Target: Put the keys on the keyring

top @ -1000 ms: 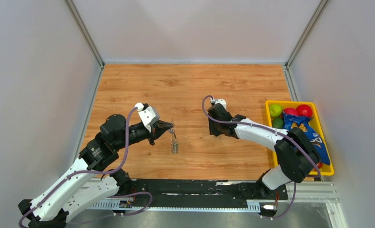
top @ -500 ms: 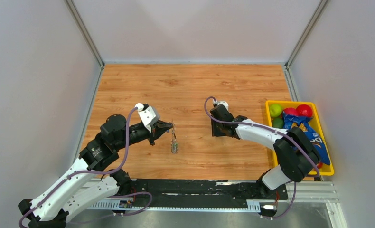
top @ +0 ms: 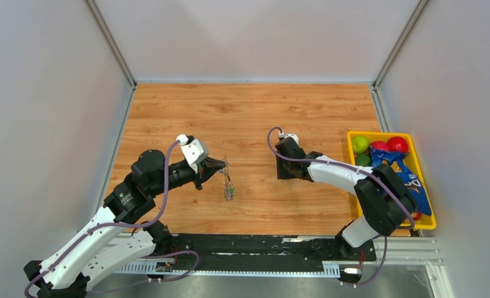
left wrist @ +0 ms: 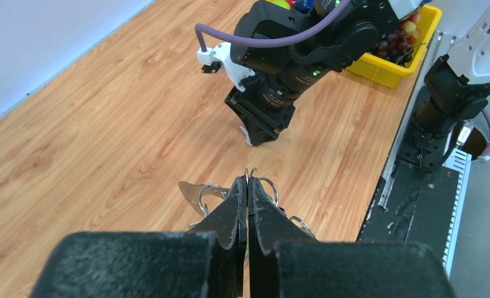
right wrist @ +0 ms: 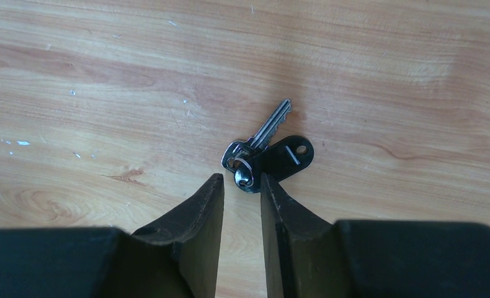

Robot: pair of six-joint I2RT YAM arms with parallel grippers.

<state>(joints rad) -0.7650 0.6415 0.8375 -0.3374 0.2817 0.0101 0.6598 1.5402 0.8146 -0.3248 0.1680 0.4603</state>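
The left gripper (left wrist: 247, 186), jaws clamped together on it, is holding the keyring (left wrist: 206, 191) dangling. The right gripper (right wrist: 240, 180), jaws slightly apart and empty, is hovering nearest the keys (right wrist: 268, 139). These are lying on the table (top: 255, 112) just beyond its tips, blade pointing away rightward.

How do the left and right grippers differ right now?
Left gripper is shut, pinching the keyring; right gripper is slightly open and holds nothing. Left points sideways towards the right arm; right points down at a key lying on the table. Both are black.
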